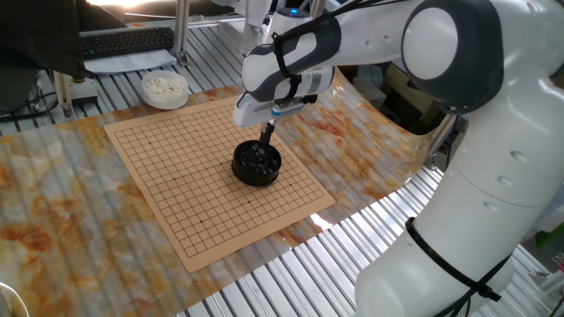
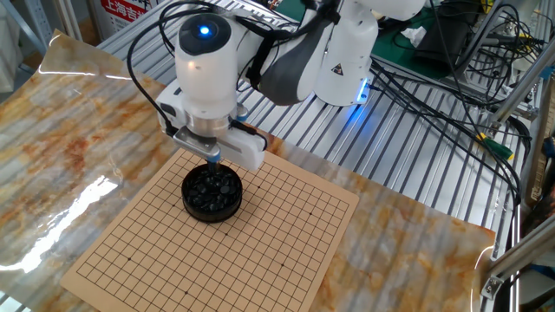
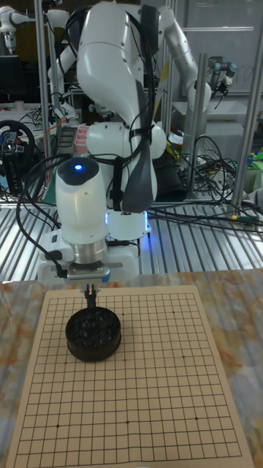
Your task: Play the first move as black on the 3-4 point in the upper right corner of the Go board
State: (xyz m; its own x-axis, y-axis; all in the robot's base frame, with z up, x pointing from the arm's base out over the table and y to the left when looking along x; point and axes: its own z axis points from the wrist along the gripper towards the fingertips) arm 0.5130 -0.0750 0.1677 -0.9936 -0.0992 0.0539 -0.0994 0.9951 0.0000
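The Go board (image 1: 176,211) (image 2: 286,251) (image 3: 146,395) lies flat with no stones on its grid. A round black bowl (image 1: 256,164) (image 2: 211,191) (image 3: 93,336) full of black stones stands on the board. My gripper (image 1: 267,133) (image 2: 214,156) (image 3: 90,295) hangs just above the bowl's far rim, pointing straight down. Its fingers are drawn together into one thin dark tip. Whether a black stone sits between them is too small to tell. The 3-4 point (image 3: 179,315) in the upper right corner of the tall view is a bare crossing.
A white bowl of white stones (image 1: 165,86) stands off the board's far corner. The board lies on a marbled orange sheet (image 1: 53,211) over a slatted metal table. The arm's big white links (image 1: 458,106) overhang the slatted table beyond the board. Cables (image 2: 451,95) run behind it.
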